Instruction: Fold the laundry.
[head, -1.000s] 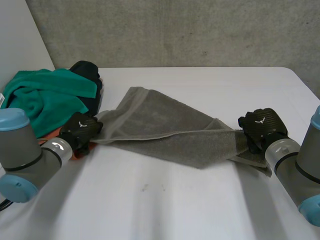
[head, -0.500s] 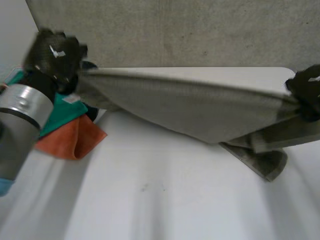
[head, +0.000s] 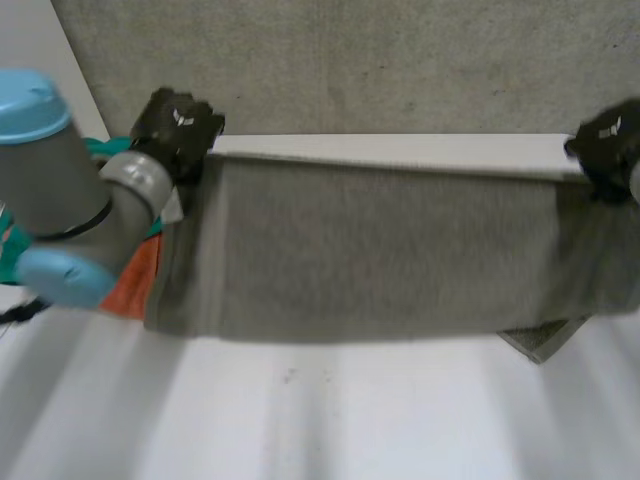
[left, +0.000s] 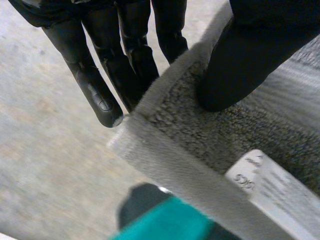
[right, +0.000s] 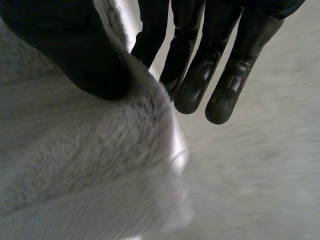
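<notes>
Thumb (left: 235, 65) on the towel's (left: 210, 130) face, straight fingers (left: 100, 95) behind its hem: my left hand (head: 178, 125) pinches one top corner, just beside the sewn-in label (left: 272, 185). My right hand (head: 608, 140) does the same at the other top corner, with its thumb (right: 75, 55) on the pile and its fingers (right: 200, 85) flat behind the edge. Both grips sit close to the hem, but the cloth looks firmly held.

A second ago the towel lay rumpled on the table (head: 350, 420), my hands low at its two ends. Now it is up in the air, pulled out between them into one flat sheet. Its top edge is nearly straight and its lower edge hangs near the table. One flap (head: 545, 342) shows below the lower edge on my right-hand side; I cannot tell whether it rests on the table. I judge the spreading nearly done: the towel is opened and squared, ready to be laid flat or folded in half.

Both hands are raised and well apart, at the towel's full width. My left arm (head: 60, 190) bends in front of the towel's left edge. Beside that edge lie a teal cloth (left: 165, 220) and an orange cloth (head: 135, 280), not yet folded.
</notes>
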